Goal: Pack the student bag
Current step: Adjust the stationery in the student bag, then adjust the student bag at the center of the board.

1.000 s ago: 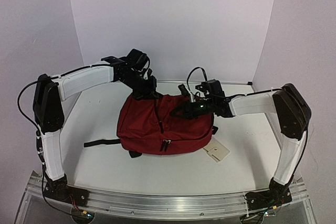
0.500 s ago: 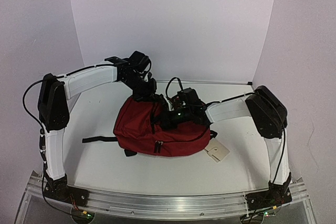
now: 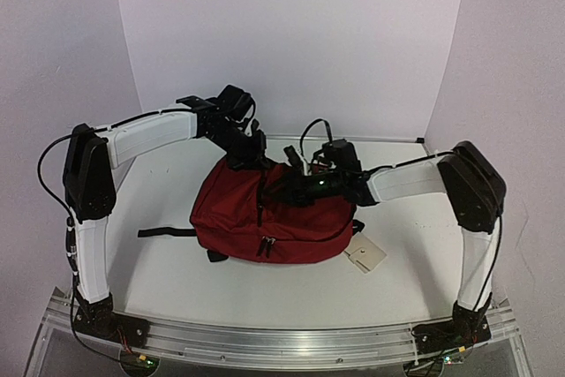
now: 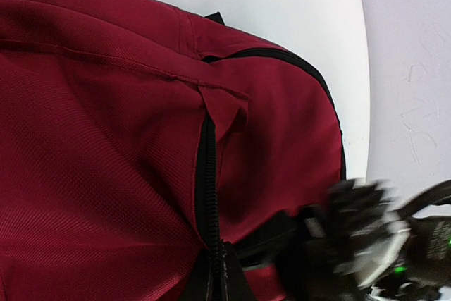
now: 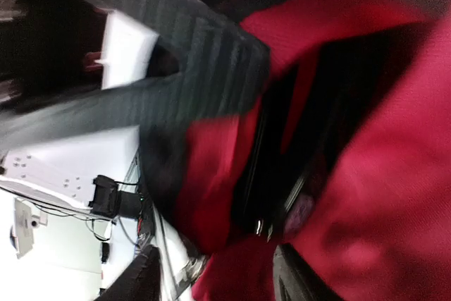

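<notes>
The student bag (image 3: 282, 218), a dark red backpack, lies in the middle of the table. My left gripper (image 3: 252, 158) is at the bag's back top edge. In the left wrist view the bag (image 4: 106, 139) fills the frame and its black zipper (image 4: 206, 174) runs down into my left gripper (image 4: 217, 283), which is shut on the bag there. My right gripper (image 3: 296, 187) hovers over the top of the bag, to the right of the left one. In the blurred right wrist view its fingers (image 5: 134, 280) stand apart over red fabric (image 5: 394, 174) and a dark opening, gripping nothing.
A small beige flat piece (image 3: 364, 256) lies on the table by the bag's right front corner. A black strap (image 3: 168, 233) trails from the bag to the left. My left gripper's closed fingers show at the top left of the right wrist view.
The right arm pushed left across the bag's top, then drew back a little to the right, and its gripper went from shut to open. The bag shifted slightly left. The left gripper kept its hold.
</notes>
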`<state>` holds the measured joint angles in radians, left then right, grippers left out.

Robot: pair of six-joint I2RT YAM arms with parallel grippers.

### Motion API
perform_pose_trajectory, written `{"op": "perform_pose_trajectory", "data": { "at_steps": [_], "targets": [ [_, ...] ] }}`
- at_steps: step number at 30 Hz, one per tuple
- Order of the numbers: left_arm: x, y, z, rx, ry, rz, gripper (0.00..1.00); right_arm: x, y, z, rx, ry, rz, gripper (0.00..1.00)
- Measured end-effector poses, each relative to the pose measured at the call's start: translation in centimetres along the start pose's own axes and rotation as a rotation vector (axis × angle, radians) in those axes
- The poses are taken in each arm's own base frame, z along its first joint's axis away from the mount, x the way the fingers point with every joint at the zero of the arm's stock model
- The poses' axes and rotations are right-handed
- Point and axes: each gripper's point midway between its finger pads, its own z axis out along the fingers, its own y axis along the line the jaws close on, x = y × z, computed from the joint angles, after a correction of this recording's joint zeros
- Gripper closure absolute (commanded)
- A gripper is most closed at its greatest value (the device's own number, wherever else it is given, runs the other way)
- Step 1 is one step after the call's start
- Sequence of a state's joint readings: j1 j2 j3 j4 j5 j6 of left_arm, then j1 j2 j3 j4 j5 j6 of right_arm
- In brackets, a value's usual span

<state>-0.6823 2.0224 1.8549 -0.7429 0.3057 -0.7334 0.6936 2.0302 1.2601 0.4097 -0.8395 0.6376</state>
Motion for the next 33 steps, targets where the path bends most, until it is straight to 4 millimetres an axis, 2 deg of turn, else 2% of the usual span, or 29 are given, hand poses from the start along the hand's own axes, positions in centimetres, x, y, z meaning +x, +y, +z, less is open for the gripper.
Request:
{"op": "perform_pose_trajectory", "data": {
  "at_steps": [2, 6, 9, 11, 13, 15, 19, 22, 23, 26, 28, 29, 31, 33],
  "targets": [
    [-0.1, 0.4, 0.0, -0.019, -0.007, -0.002, 0.95, -1.0, 0.2, -2.9, 0.04, -0.014, -0.009, 0.23],
    [-0.1, 0.8, -0.2, -0.044, -0.008, -0.001, 0.94, -4.5, 1.0, -9.6, 0.179, -0.094, -0.076, 0.15],
    [-0.2, 0.8, -0.5, -0.054, -0.013, 0.004, 0.94, -5.4, 0.0, -14.2, 0.336, -0.117, -0.085, 0.13],
    [-0.3, 0.7, -0.6, -0.058, -0.018, 0.012, 0.94, -4.4, -1.6, -16.1, 0.424, -0.082, -0.061, 0.09],
    [-0.3, 0.8, -0.7, -0.062, -0.016, 0.018, 0.94, -2.4, -3.7, -17.4, 0.504, -0.016, -0.006, 0.03],
    [-0.3, 0.8, -0.8, -0.065, -0.014, 0.02, 0.94, 0.2, -5.7, -18.6, 0.575, 0.061, 0.059, 0.02],
    [-0.4, 0.8, -0.8, -0.068, -0.02, 0.021, 0.93, 4.5, -7.9, -20.2, 0.648, 0.172, 0.172, 0.02],
    [-0.5, 0.9, -0.8, -0.071, -0.023, 0.021, 0.92, 6.8, -8.1, -20.1, 0.626, 0.221, 0.233, 0.14],
    [-0.5, 0.9, -0.8, -0.071, -0.024, 0.021, 0.92, 7.5, -7.9, -19.8, 0.6, 0.236, 0.259, 0.23],
    [-0.5, 1.0, -0.8, -0.075, -0.027, 0.019, 0.91, 8.5, -7.6, -18.3, 0.497, 0.283, 0.313, 0.6],
    [-0.4, 1.1, -0.7, -0.075, -0.028, 0.017, 0.92, 8.6, -7.6, -17.0, 0.424, 0.315, 0.353, 0.9],
    [-0.3, 1.2, -0.7, -0.078, -0.026, 0.016, 0.92, 8.3, -7.7, -16.2, 0.384, 0.327, 0.372, 0.98],
    [-0.3, 1.3, -0.7, -0.082, -0.026, 0.012, 0.93, 7.4, -7.6, -15.1, 0.324, 0.335, 0.386, 1.0],
    [-0.3, 1.4, -0.8, -0.086, -0.031, 0.008, 0.93, 6.1, -6.7, -14.8, 0.287, 0.325, 0.371, 1.0]
  ]
}}
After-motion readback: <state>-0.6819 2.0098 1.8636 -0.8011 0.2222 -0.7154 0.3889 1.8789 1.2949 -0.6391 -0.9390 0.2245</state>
